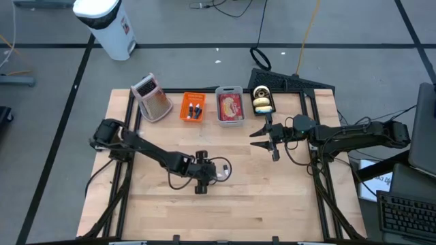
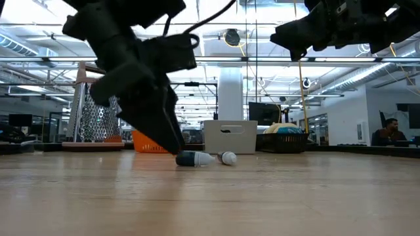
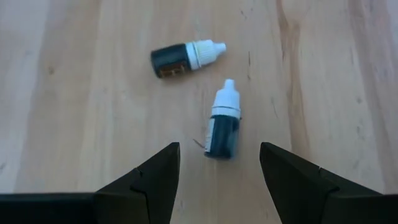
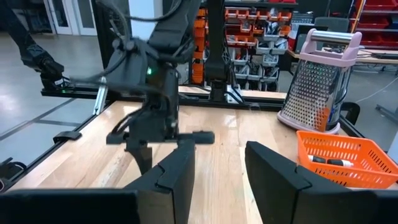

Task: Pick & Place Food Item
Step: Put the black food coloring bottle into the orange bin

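While the left gripper (image 3: 219, 163) is hanging jaws spread over two small dropper bottles on the table (image 1: 272, 197), nothing is being pinched. Near bottle (image 3: 223, 123) is lying between the fingertips; far bottle (image 3: 185, 57) is lying at its 11 o'clock. Right gripper (image 1: 261, 135) is waiting, fingers apart and empty, at 5 o'clock of the grey bin (image 1: 229, 105).

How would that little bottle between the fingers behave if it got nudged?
The nearer bottle lies on its side on the table, so it would probably roll. It looks small and likely light. The left gripper stands open around it.
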Robot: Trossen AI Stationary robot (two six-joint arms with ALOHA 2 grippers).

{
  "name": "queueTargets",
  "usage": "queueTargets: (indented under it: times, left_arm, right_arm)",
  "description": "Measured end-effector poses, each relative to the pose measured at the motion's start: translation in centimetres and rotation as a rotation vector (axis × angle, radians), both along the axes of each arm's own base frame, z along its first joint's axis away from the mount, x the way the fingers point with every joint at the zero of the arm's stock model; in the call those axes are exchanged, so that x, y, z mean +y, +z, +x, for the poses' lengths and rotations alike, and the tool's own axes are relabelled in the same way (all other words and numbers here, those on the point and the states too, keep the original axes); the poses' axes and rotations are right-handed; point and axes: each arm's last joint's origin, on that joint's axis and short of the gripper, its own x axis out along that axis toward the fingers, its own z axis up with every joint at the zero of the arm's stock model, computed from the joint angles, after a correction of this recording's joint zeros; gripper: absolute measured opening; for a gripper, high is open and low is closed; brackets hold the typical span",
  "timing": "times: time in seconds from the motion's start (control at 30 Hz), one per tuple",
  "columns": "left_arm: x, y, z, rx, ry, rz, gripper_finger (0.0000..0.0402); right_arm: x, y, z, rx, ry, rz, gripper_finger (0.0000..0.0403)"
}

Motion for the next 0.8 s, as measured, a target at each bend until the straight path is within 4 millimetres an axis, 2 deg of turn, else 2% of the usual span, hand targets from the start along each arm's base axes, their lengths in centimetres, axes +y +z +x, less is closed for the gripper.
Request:
queueTargets:
  times: [0.47, 0.67, 0.8]
  left_arm:
    - [-0.4, -2.3, 1.6, -0.07, -0.089, 0.019, 0.0223]
    - [-0.3, -2.4, 1.7, -0.066, -0.089, -0.001, 0.0222]
    - [-0.3, -2.4, 1.7, -0.061, -0.095, -0.008, 0.0198]
  right_arm:
    - [0.0, 0.0, 0.0, 0.0, 0.001, -0.004, 0.013]
    - [0.0, 0.0, 0.0, 0.0, 0.001, -0.003, 0.013]
    - [0.0, 0.0, 0.0, 0.0, 0.001, -0.003, 0.013]
